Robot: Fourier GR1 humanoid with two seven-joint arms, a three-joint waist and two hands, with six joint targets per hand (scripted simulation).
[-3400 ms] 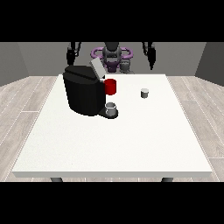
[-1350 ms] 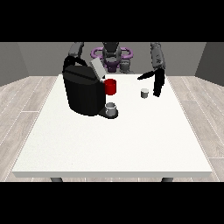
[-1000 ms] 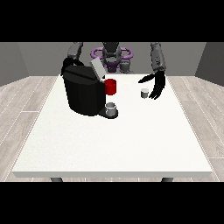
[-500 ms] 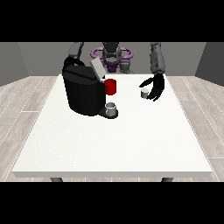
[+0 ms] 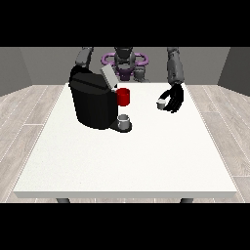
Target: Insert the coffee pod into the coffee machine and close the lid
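So here's what you've got: the coffee machine [image 5: 93,102] sits on the white counter [image 5: 127,156] up around 10 o'clock from the counter's middle, a big black block with its grey lid [image 5: 108,77] tipped up and open at the top. There's a red part [image 5: 124,96] sticking out on its side toward 3 o'clock, and a small grey cup [image 5: 125,121] sits on the machine's base right under it.

The coffee pod [image 5: 161,104] is over at roughly 2 o'clock from the middle of the counter, well apart from the machine. Your robot hand at the view's right [image 5: 174,100] is right on it: the black fingers are curled in around the pod from the 3 o'clock side, with the pod showing at the fingertips on the 9 o'clock side. You can't really tell whether the pod is on the counter or just off it; it looks very low either way. The grey forearm runs straight up toward 12 o'clock from that hand.

The other arm [image 5: 85,57] comes down behind the machine at the view's left, and its robot hand is hidden by the machine body, so no telling whether those fingers are apart or together.

The robot's torso [image 5: 124,61] is at 12 o'clock behind the far counter edge.
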